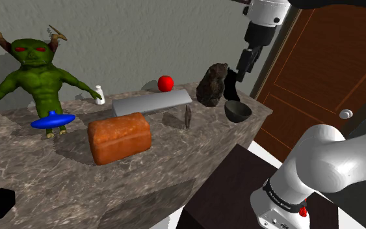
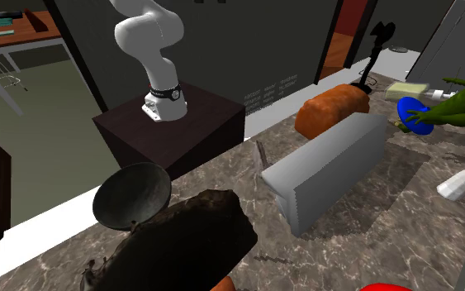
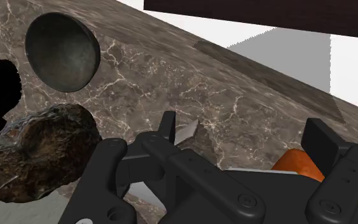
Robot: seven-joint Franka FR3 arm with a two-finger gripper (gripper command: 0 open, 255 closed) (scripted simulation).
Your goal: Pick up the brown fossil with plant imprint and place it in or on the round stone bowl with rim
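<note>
The hand (image 1: 231, 91) hangs above the counter (image 1: 58, 182) with its fingers spread apart, gripping nothing. In the shoulder view it sits at 12 o'clock of the dark round bowl (image 1: 238, 111). The fossil (image 1: 188, 118), a thin brownish slab standing on edge, is on the counter at 9 o'clock of the bowl, just beside the grey block (image 1: 152, 102). A lumpy dark rock (image 1: 212, 85) lies at 11 o'clock of the bowl

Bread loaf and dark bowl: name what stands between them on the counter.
A thin brownish slab stands on edge between the bread loaf and the dark bowl, touching neither; the shoulder view shows it.
</note>
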